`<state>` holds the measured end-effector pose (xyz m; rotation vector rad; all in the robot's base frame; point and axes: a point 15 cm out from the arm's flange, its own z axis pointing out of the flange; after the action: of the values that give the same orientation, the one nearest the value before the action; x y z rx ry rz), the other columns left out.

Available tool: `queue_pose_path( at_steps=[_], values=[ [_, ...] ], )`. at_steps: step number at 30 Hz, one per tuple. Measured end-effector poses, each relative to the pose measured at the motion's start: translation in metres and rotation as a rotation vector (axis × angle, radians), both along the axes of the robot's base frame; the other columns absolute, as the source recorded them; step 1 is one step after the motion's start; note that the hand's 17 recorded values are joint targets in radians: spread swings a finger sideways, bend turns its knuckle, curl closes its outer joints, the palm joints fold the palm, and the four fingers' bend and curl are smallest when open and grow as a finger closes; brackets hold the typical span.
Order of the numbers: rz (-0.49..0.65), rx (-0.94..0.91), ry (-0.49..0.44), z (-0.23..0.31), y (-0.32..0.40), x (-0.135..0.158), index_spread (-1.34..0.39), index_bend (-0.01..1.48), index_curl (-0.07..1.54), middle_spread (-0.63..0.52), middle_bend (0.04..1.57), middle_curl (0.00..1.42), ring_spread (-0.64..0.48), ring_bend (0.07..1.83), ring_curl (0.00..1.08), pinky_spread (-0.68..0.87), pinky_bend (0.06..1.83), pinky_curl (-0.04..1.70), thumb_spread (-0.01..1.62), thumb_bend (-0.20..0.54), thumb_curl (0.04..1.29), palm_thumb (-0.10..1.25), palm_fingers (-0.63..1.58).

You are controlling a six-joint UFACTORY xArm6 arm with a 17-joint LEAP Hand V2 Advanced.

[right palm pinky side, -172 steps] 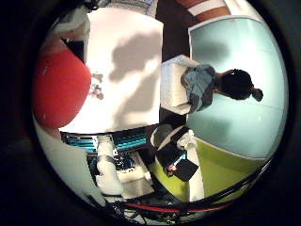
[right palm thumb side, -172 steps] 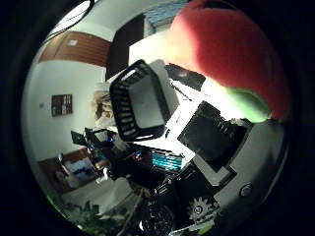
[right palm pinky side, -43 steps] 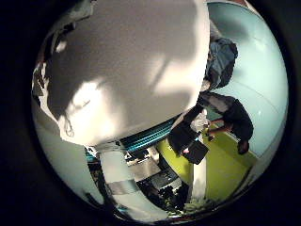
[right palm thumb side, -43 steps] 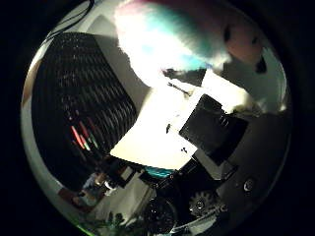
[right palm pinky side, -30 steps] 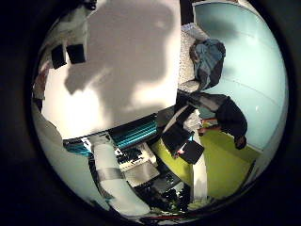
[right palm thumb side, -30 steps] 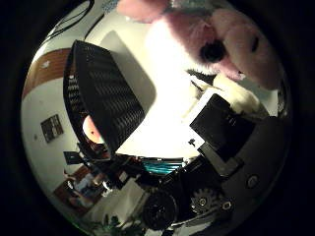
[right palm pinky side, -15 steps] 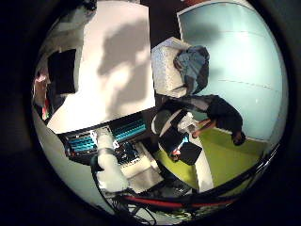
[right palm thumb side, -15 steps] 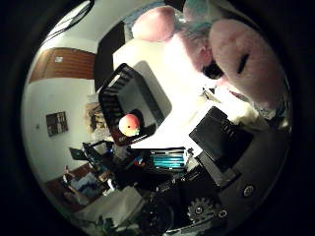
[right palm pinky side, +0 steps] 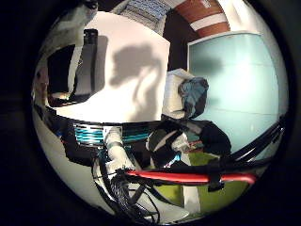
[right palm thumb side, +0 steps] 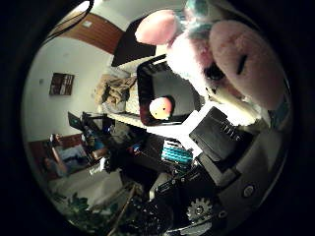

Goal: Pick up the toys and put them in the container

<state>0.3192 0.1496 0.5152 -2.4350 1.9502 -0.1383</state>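
Observation:
A pink and teal plush toy fills much of the thumb side palm view, close against the palm. My right hand is shut on it, with black and white finger parts beside the toy. The toy hangs above the white table, which shows in the little finger side palm view. A black mesh container stands on the table below, away from the hand. A red and orange toy lies in it.
A dark boxy shape sits at the table's edge in the little finger side palm view. The arm's white body runs below the table edge. A beige heap lies beyond the container.
The camera has risen away from the table, so the container looks smaller and farther. The plush toy is now against the palm, where a red and green toy was earlier.

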Motion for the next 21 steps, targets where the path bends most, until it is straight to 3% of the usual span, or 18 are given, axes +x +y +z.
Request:
queue_pose_path(
  at_steps=[12, 21],
  values=[
    [0.159, 0.040, -0.070, -0.017, 0.087, 0.024, -0.36, 1.02, 1.04, -0.33, 1.13, 1.20, -0.27, 1.42, 0.81, -0.24, 1.26, 1.18, 0.87, -0.015, 0.87, 1.01, 0.84],
    [0.211, 0.028, -0.052, -0.046, 0.125, 0.037, -0.37, 1.01, 1.04, -0.33, 1.12, 1.21, -0.27, 1.41, 0.82, -0.24, 1.26, 1.18, 0.89, -0.020, 0.87, 0.99, 0.85]
  ],
)
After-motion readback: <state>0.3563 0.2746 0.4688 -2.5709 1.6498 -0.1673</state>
